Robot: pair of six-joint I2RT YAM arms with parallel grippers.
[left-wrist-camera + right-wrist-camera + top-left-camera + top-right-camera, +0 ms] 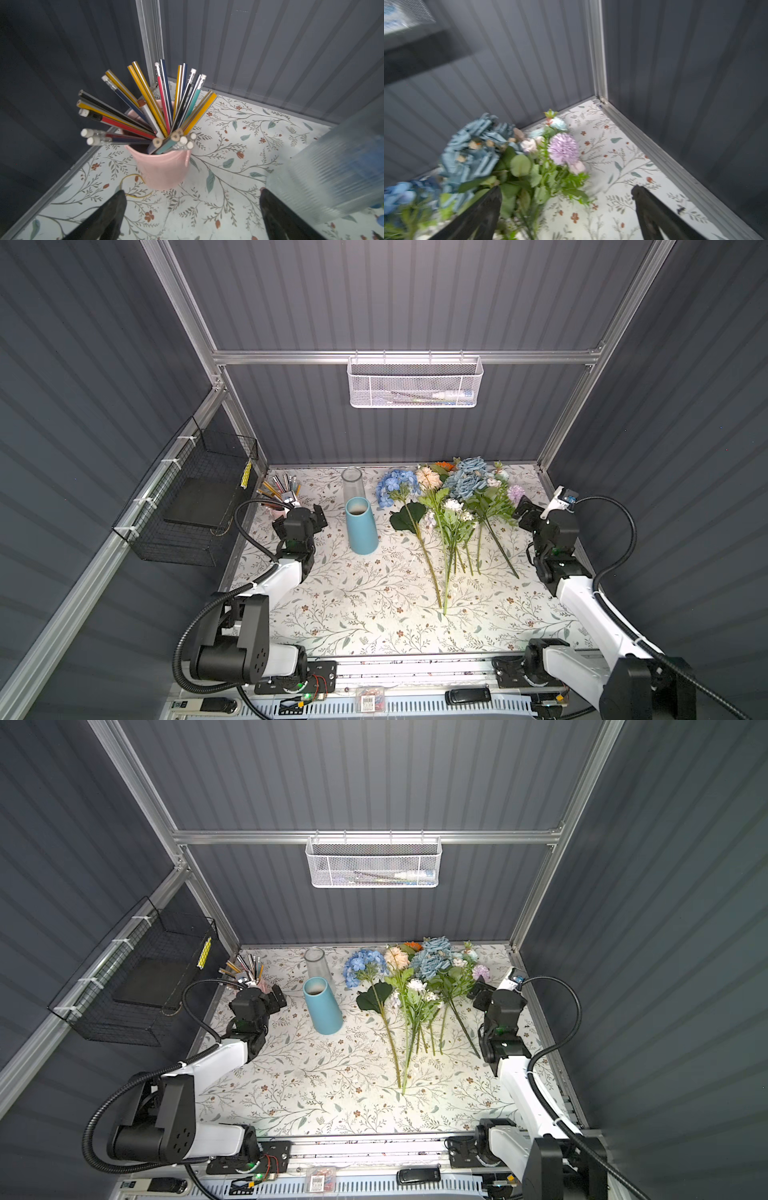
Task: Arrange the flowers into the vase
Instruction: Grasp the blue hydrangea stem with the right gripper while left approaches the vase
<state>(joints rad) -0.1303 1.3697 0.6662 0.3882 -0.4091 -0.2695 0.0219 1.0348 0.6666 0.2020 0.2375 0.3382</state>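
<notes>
The flowers (pixel 449 506) (pixel 415 986) lie in a loose bunch on the floral table covering at the right. Their blooms point to the back wall and their green stems to the front. A light-blue vase (pixel 361 526) (pixel 322 1009) stands empty left of them. My left gripper (pixel 305 514) (pixel 192 191) is open and empty, left of the vase and facing a pencil cup. My right gripper (pixel 530 512) (pixel 566 187) is open just right of the bunch. In the right wrist view the blue and lilac blooms (pixel 508 162) lie close ahead, and leaves overlap one finger.
A clear ribbed glass cylinder (pixel 352 483) (pixel 336 176) stands behind the blue vase. A pink cup of pencils (pixel 164 168) (pixel 278 489) sits in the back left corner. A black wire basket (pixel 195 497) hangs on the left wall and a white mesh basket (pixel 415 383) on the back wall.
</notes>
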